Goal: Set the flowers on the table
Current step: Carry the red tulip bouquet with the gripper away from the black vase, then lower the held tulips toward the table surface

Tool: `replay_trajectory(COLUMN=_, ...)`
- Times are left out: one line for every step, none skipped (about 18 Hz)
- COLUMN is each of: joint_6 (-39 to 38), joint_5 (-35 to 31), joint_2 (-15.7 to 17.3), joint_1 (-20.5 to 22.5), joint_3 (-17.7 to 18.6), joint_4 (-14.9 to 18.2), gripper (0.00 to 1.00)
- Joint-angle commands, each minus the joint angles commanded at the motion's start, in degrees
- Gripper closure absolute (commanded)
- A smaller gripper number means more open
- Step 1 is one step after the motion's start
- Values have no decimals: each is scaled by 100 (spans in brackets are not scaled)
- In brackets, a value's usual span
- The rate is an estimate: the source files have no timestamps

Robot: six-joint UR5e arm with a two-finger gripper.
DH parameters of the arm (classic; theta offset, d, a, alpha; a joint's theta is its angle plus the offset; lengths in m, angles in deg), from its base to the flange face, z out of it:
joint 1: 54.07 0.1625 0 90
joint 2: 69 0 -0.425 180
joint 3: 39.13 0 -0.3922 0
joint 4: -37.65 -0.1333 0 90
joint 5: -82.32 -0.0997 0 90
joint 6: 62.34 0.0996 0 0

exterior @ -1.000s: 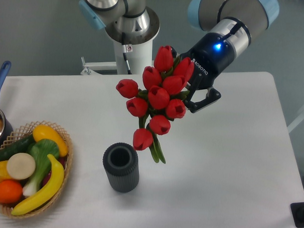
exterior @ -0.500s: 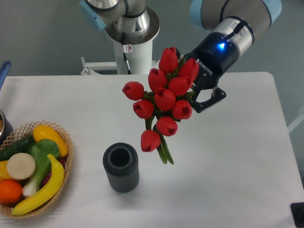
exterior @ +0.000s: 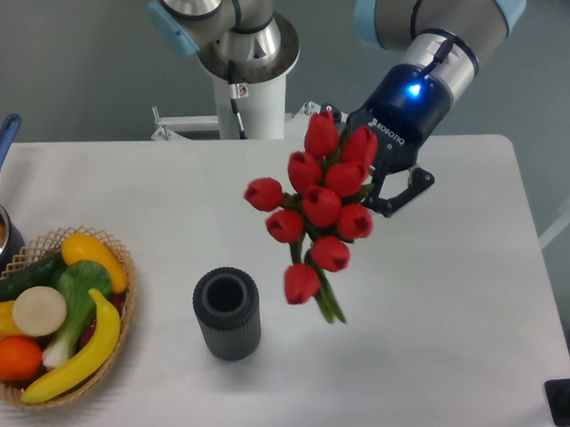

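Note:
The flowers (exterior: 318,205), a bunch of red closed tulip buds on short green stems, hang in the air over the white table (exterior: 432,303), stems pointing down and to the right. My gripper (exterior: 384,184) is shut on the flowers from behind, and the buds hide most of its fingers; one dark finger (exterior: 409,194) shows at the right. The stem tips are above the table to the right of the dark cup (exterior: 227,314); they do not touch the surface.
A dark ribbed cup stands upright at the front middle. A wicker basket (exterior: 124,273) of fruit and vegetables sits at the front left. A pot with a blue handle (exterior: 1,147) is at the left edge. The arm's base (exterior: 242,90) stands behind the table.
My gripper has carried the flowers steadily to the right and slightly down, away from above the dark cup. The grip is unchanged.

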Motion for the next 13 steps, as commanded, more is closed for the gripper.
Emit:
replay_trajectory(joint_6=0, joint_5=-194, joint_2=9, joint_1=-9, joint_3=9, joint_4=0, gripper=45)
replay_trajectory(joint_6=0, joint_5=-370, joint_2=18, joint_1=-18, joint_3=26, joint_4=9, gripper=45)
replay_trajectory(joint_6=0, joint_5=-546, joint_2=61, joint_1=-18, joint_3=88, joint_4=9, gripper=45)
replay_trajectory(joint_6=0, joint_5=-687, joint_2=88, joint_1=-18, joint_3=140, joint_4=9, gripper=48)
replay_trajectory(joint_6=-17, joint_5=-758, joint_2=105, joint_1=-26, joint_3=150, joint_4=18, gripper=56)
replay_trajectory(joint_6=-26, joint_5=-784, joint_2=149, joint_1=-35, joint_3=193, joint_4=18, gripper=58)
replay_trajectory(joint_6=-9, joint_5=-785, joint_2=184, joint_1=-35, joint_3=263, joint_4=18, gripper=61)
replay_trajectory(joint_6=-9, joint_5=-785, joint_2=193, joint_1=-35, joint_3=307, joint_4=18, gripper=64)
replay_trajectory(joint_6=0, joint_5=-793, joint_2=193, joint_1=-35, joint_3=351, joint_4=18, gripper=64)
replay_trajectory(joint_6=9, joint_5=-811, joint_2=193, joint_1=-35, joint_3=404, joint_4=18, gripper=64)
replay_trajectory(joint_6=17, joint_5=-863, joint_2=202, joint_1=-27, joint_3=457, joint_4=18, gripper=64)
replay_trajectory(joint_6=44, joint_5=-942, joint_2=220, joint_1=-18, joint_3=509, joint_4=18, gripper=64)
replay_trajectory(joint_6=96, joint_5=-1030, joint_2=289, joint_1=-18, joint_3=597, joint_4=18, gripper=64)
